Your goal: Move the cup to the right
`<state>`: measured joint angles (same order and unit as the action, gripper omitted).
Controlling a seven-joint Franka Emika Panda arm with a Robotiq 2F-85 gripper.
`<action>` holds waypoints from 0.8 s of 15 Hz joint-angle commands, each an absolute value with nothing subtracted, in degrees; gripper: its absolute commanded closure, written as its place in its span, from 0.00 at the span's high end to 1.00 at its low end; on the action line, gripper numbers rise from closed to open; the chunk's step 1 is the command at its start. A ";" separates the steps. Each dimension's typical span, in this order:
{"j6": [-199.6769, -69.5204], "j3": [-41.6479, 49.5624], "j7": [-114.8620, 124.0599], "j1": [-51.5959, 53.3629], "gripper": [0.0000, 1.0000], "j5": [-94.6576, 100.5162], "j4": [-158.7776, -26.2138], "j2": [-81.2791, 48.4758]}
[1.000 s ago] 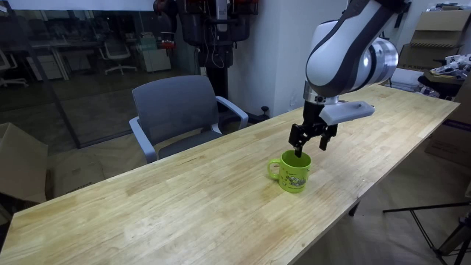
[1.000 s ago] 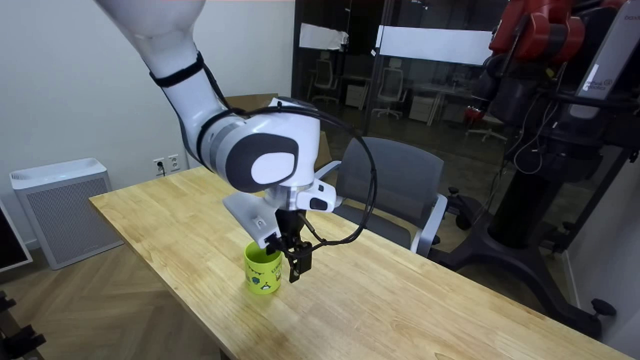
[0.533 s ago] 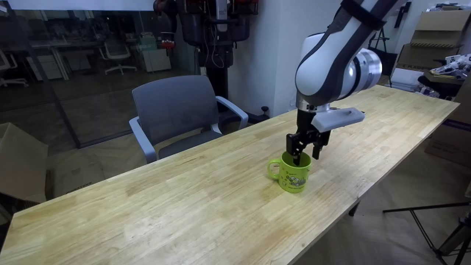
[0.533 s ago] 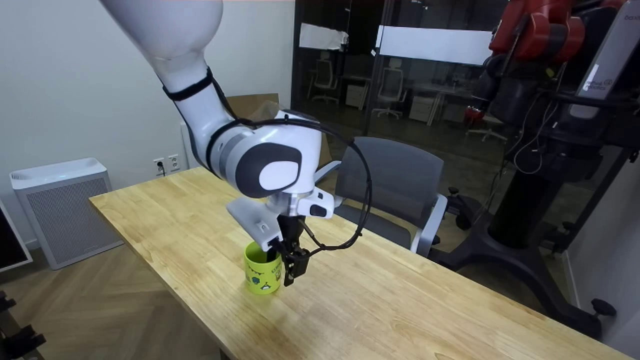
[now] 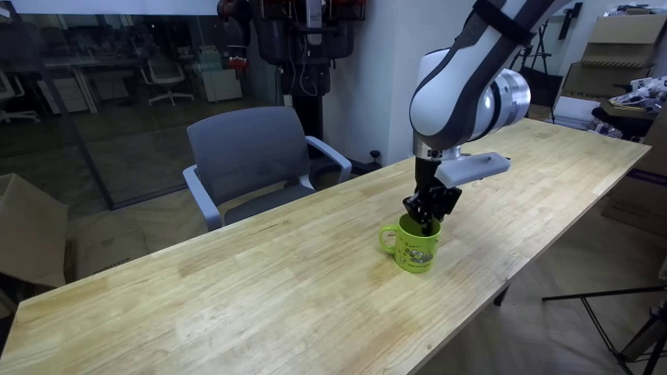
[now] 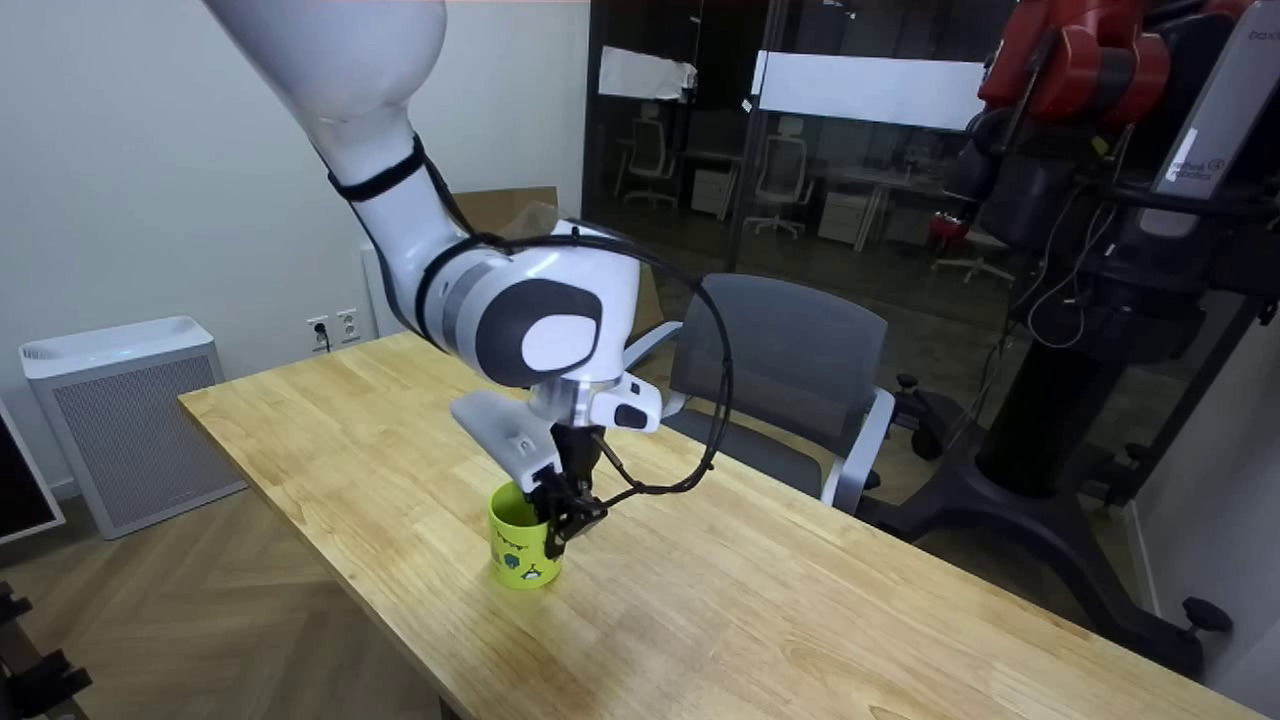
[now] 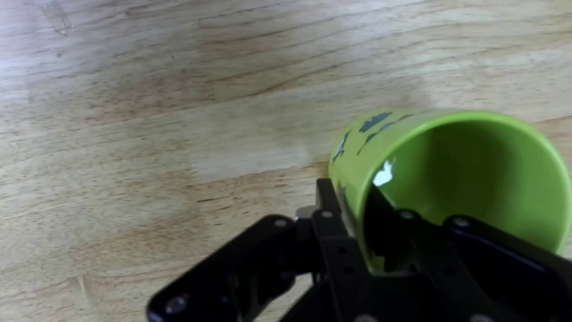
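Note:
The cup (image 5: 414, 252), a lime-green mug with small printed figures, stands upright on the table. Its loop handle (image 5: 386, 240) points left in an exterior view and is hidden in the others. My gripper (image 5: 428, 229) comes down on the rim from above. In the wrist view the gripper (image 7: 352, 192) straddles the cup's wall: one finger (image 7: 328, 201) lies along the outside, the other reaches inside the mug. Both fingers are drawn together with the wall pinched between them. The tip of the inner finger is partly hidden behind the rim.
The cup stands on a long wooden table (image 5: 250, 312), not far from one long edge. An office chair (image 5: 255, 156) is pushed up to the opposite long edge. Past it stands another robot (image 6: 1090, 220) with red arms. A cable loop (image 6: 715, 400) hangs off my wrist.
My gripper has come down to the rim, one finger going into the cup, and its fingers have closed from wide apart onto the wall. The cup has not moved.

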<state>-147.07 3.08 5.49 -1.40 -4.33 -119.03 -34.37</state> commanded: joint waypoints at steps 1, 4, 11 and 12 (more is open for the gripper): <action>-144.28 4.73 8.85 0.93 0.00 -2.23 -117.09 -34.95; -145.36 3.75 6.96 0.01 0.03 -2.71 -118.23 -34.43; -146.04 3.60 7.57 -0.69 0.03 -4.12 -118.65 -33.37; -146.01 3.79 8.04 -1.37 0.03 -5.15 -118.56 -32.92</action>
